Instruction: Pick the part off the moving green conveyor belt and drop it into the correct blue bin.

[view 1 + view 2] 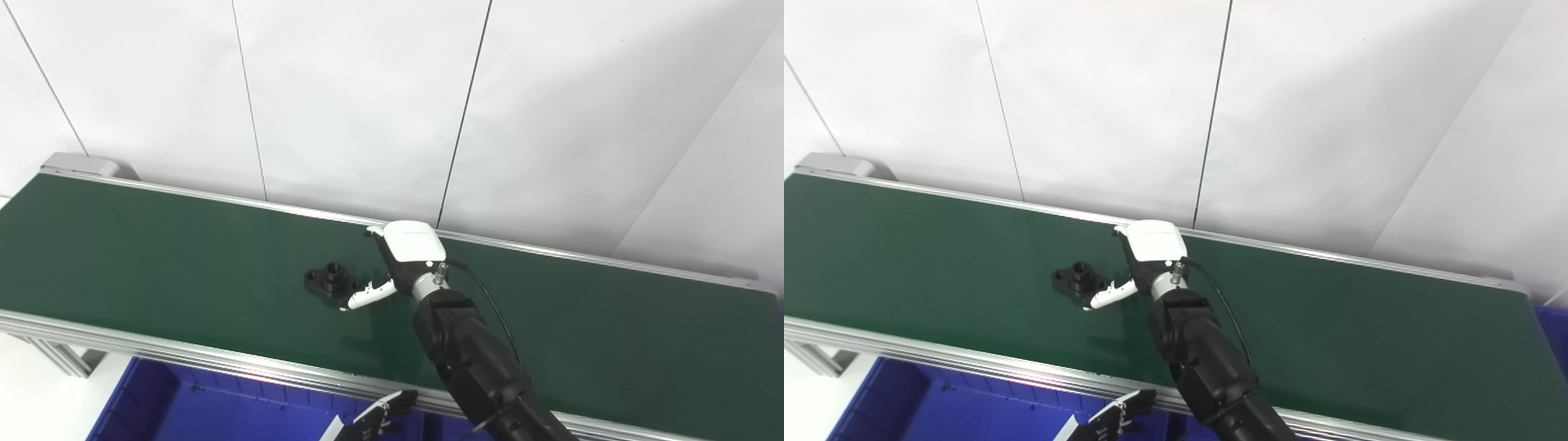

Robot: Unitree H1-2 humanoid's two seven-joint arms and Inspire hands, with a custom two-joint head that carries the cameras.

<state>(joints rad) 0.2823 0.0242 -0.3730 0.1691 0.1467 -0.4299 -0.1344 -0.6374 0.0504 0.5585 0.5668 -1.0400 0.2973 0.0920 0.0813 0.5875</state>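
Where the black part (331, 280) lies flat on the belt (153, 257), just left of the right hand (401, 260), the hand is shown open, empty, one finger (367, 296) beside the part.

White-shelled right hand (404, 257), black jointed arm (478, 361), black cable (490, 300)

A wall of plain white panels (355, 104) fills the upper part of both views, split by thin dark seams that run down at slight slants toward the bottom. At the far left, just in front of it, sits a small grey metal housing block (79, 164) with a flat top. Low at the left, slotted silver aluminium frame legs (58, 358) slant down over a pale white floor (30, 398).
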